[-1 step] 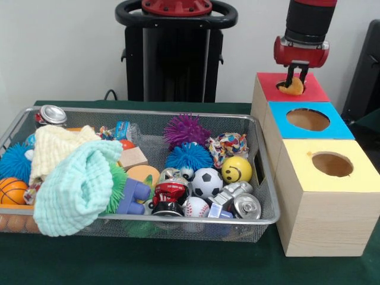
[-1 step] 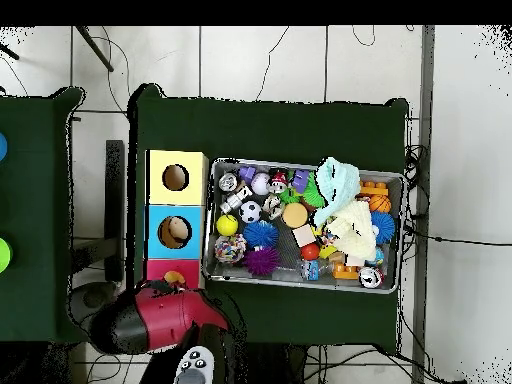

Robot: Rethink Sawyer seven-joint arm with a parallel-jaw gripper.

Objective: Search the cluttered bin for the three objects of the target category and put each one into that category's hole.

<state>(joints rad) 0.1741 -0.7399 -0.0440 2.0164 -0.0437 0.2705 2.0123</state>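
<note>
The gripper hung over the red box at the far right of the front view, its two dark fingers closed around a small orange-yellow piece held right at the mouth of that box's hole. This looked like the drop-off step for one target object: the next move would call for opening the fingers so the piece fell into the hole, then lifting clear and going back to the bin for another. Just nearer stood the blue box and, nearest, the yellow box, each with its own round hole open. To the left, the wire bin was crowded: a pale green cloth and a cream cloth heaped over the left half, spiky purple and blue balls in the middle, a soccer ball, a smiley ball, a baseball and cans near the front. The cloths probably hid further objects, which could hamper the search.
</note>
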